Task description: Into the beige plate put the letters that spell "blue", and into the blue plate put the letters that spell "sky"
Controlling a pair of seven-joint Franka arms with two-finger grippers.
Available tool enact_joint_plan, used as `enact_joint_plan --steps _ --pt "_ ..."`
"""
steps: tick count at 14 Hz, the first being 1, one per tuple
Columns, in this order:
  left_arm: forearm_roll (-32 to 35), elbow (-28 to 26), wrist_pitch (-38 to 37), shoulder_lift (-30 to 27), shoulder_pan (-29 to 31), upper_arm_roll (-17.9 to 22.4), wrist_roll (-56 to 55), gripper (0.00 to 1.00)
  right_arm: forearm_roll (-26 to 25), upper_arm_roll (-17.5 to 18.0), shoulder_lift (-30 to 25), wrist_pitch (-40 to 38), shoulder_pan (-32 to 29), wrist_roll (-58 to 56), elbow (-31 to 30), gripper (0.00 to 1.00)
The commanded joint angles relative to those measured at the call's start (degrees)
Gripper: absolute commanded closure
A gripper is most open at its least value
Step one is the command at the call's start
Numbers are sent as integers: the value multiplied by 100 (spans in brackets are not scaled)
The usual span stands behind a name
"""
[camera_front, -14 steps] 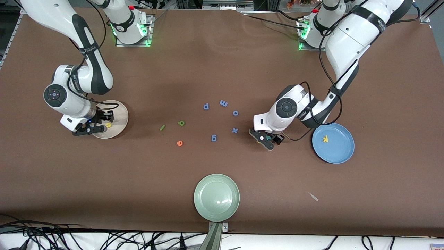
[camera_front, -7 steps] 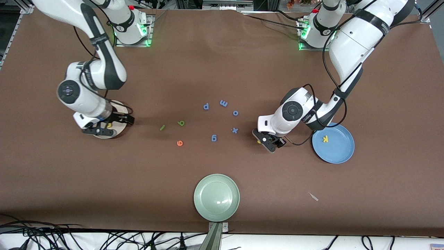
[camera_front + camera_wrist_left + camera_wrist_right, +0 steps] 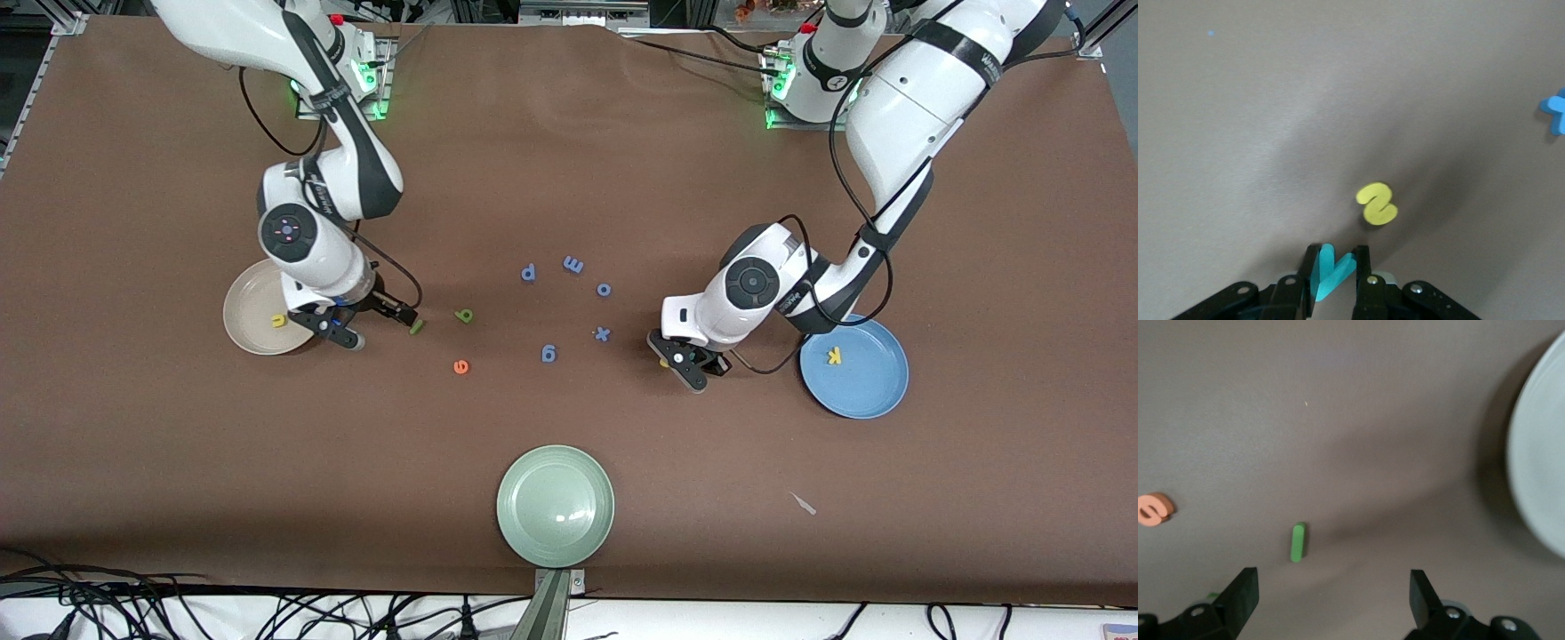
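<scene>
My left gripper (image 3: 692, 366) is low at the table beside the blue plate (image 3: 876, 391) and is shut on the teal y (image 3: 1331, 270). Close by it lies the yellow s (image 3: 1377, 204). A yellow k (image 3: 834, 356) rests in the blue plate. My right gripper (image 3: 369, 324) stands open between the beige plate (image 3: 244, 307) and the dark green l (image 3: 416, 327), with nothing between its fingers. The yellow u (image 3: 278, 321) lies in the beige plate. On the bare table are the light green b (image 3: 464, 316) and the orange e (image 3: 460, 366).
Blue letters p (image 3: 528, 273), m (image 3: 573, 264), o (image 3: 604, 289), x (image 3: 602, 334) and g (image 3: 548, 354) lie mid-table. A pale green plate (image 3: 556, 533) sits near the front edge. A small scrap (image 3: 803, 504) lies nearer the front camera than the blue plate.
My right arm left the beige plate with the u in it and swung toward the l, its gripper now open. My left gripper closed on the teal y.
</scene>
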Motion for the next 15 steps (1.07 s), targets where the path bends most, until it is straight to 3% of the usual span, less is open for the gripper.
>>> enact_joint_plan --steps 1,6,8,11,13,14,15 --pt "144 -24 -380 -374 242 -77 209 94 55 -29 380 317 219 694 111 0" --pt "-120 -15 -1514 -832 952 -209 1410 94 64 -29 670 757 325 976 58 1" --pt "-120 -33 -1604 -824 1340 -209 2307 94 64 -29 741 898 325 1003 58 9" --pt "-120 -112 -1595 -710 1954 -200 3239 91 64 -29 732 907 307 994 67 36" --pt "-120 -112 -1586 -569 2149 -200 3646 90 64 -29 741 916 281 994 67 60" --pt "-120 -112 -1586 -569 2185 -200 3656 76 64 -29 741 916 281 994 58 78" --pt "-129 -103 -1586 -595 2133 -235 3638 46 64 -29 741 916 272 986 67 89"
